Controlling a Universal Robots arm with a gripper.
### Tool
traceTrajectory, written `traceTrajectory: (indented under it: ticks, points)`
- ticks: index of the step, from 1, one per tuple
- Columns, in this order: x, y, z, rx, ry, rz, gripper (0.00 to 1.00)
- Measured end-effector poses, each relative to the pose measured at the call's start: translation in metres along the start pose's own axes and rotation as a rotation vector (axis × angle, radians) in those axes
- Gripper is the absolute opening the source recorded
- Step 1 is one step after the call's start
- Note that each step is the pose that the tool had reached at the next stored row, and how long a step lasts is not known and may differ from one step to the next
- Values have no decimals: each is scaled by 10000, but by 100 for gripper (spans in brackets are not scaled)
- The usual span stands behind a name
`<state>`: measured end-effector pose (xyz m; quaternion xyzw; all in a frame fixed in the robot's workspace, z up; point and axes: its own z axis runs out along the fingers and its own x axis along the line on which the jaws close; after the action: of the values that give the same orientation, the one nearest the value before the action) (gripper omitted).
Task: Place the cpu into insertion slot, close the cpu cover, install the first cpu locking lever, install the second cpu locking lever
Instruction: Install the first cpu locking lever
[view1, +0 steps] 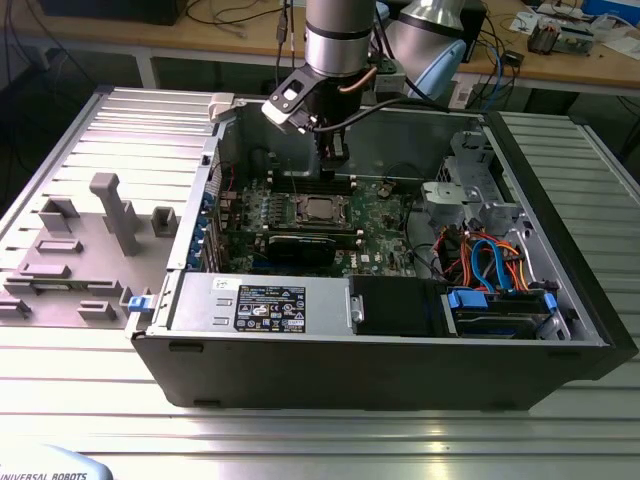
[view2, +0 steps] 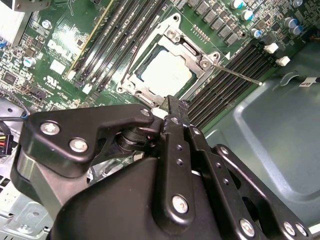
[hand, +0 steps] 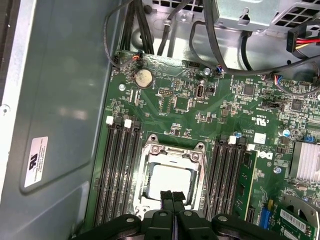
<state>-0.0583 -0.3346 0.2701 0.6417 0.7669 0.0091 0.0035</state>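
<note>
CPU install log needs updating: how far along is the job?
Done: the cpu sits in the slot, and the cover lies flat over it. In hand: the gripper, fingers shut, is at the slot's edge. Left: one lever juts out sideways in the second wrist view, apparently unlatched; whether the other is latched I cannot tell.

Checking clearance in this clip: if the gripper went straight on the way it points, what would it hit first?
Likely the cpu cover rim beside the cpu, just ahead of the gripper in both wrist views; depth is unclear.
</note>
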Motion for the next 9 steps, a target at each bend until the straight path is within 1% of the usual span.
traceTrajectory:
  ticks: [5, 9]
  points:
    - [0, 0, 0, 1, 3, -196, 11]
    - [0, 0, 0, 1, 4, -237, 11]
